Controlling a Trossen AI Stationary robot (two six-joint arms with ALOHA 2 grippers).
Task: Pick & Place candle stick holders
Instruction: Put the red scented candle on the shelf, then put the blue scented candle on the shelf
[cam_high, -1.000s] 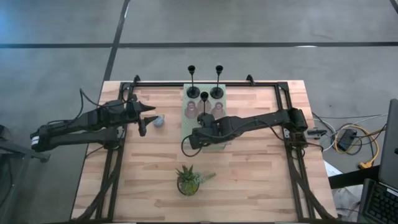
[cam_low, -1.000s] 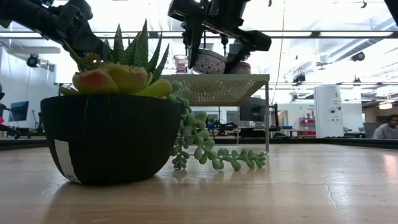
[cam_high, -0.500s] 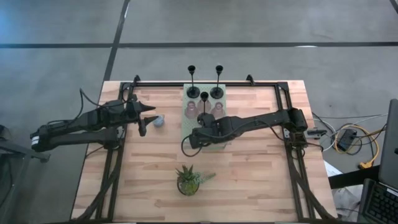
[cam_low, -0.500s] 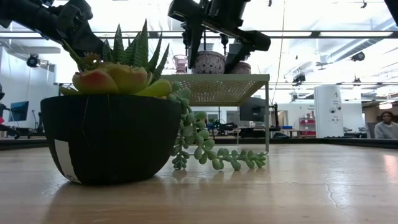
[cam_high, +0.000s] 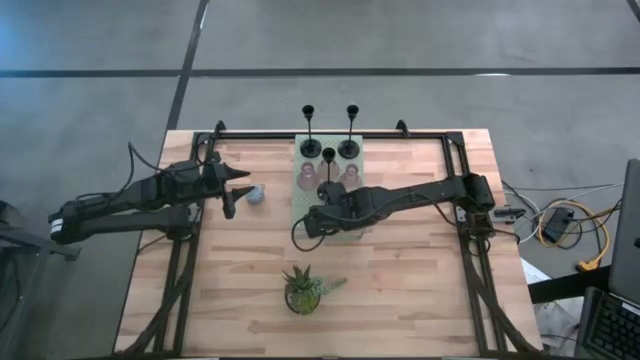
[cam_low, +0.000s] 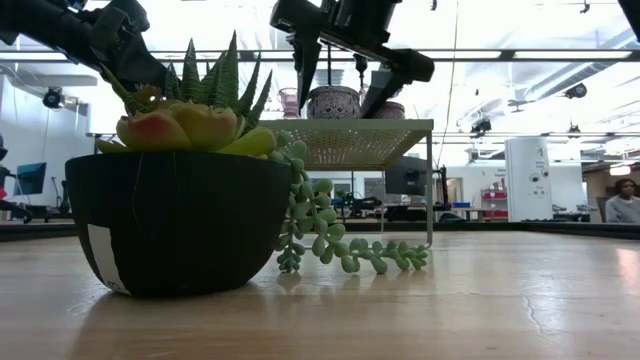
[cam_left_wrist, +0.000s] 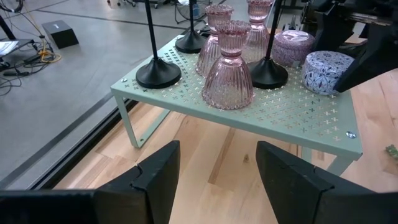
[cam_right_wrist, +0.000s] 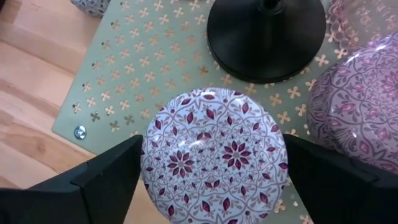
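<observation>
From above, the right gripper (cam_high: 322, 218) hangs over the near edge of the pale green shelf (cam_high: 298, 150) in the table's middle, where three black candle stick holders (cam_high: 329, 160) stand at the far end. The left gripper (cam_high: 236, 190) waits at the left, just beside a small blue cup (cam_high: 256, 194) on the wood.

At table level, a potted plant (cam_low: 180, 190) fills the near left; behind it the right gripper's fingers stand apart either side of a patterned cup (cam_low: 333, 101) on the shelf.

The left wrist shows its fingers (cam_left_wrist: 155, 174) spread, empty, facing pink glass holders (cam_left_wrist: 228, 73).

The right wrist looks down on a flowered lid (cam_right_wrist: 214, 155) between parted fingers (cam_right_wrist: 106, 174), not clamped.
</observation>
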